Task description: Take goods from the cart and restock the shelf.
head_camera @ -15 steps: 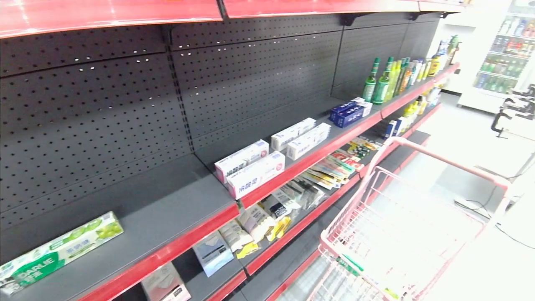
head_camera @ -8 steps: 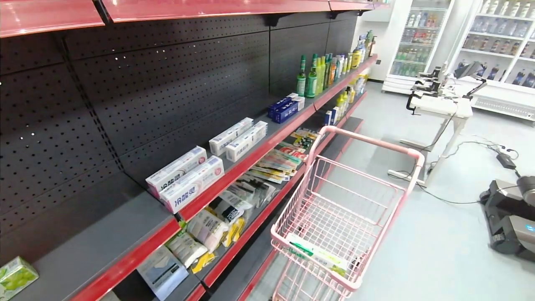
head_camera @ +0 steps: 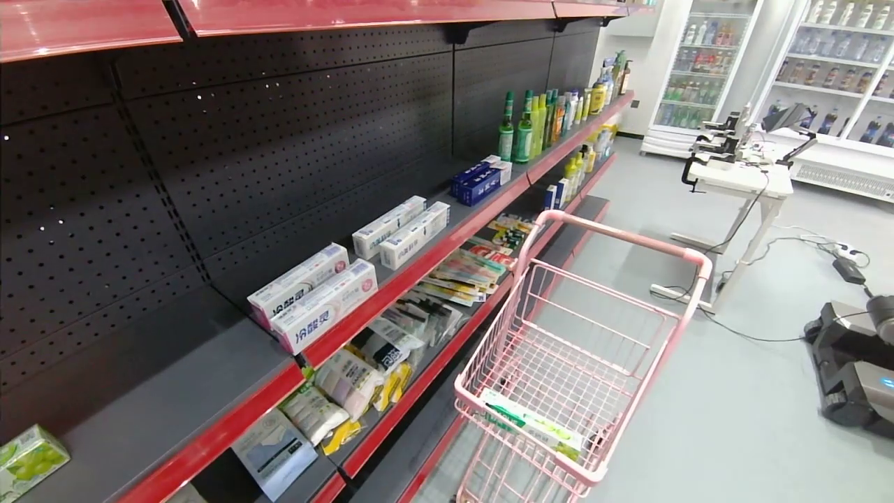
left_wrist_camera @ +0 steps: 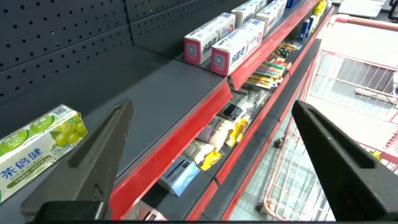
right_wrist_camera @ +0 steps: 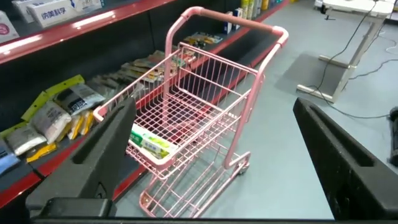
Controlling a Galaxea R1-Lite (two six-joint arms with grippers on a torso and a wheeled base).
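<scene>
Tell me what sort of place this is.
Most likely a small supermarket or a mock-up of one: a red-edged shelf stocked with toothpaste boxes and bottles, a pink shopping cart in the aisle, and glass-door drink coolers at the far wall.

The right hand (right_wrist_camera: 212, 109) hangs over the grey floor (right_wrist_camera: 298, 180), its dark fingers (right_wrist_camera: 102, 149) spread wide. Between them stands the pink cart (right_wrist_camera: 236, 23), a green-and-white box (right_wrist_camera: 149, 144) in its basket, just beside the red-edged shelf (right_wrist_camera: 93, 25) holding packets (right_wrist_camera: 62, 106).

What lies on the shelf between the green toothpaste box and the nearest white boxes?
Nothing: bare grey shelf board separates the green cardboard toothpaste box from the white cardboard boxes, per head and left wrist views.
</scene>
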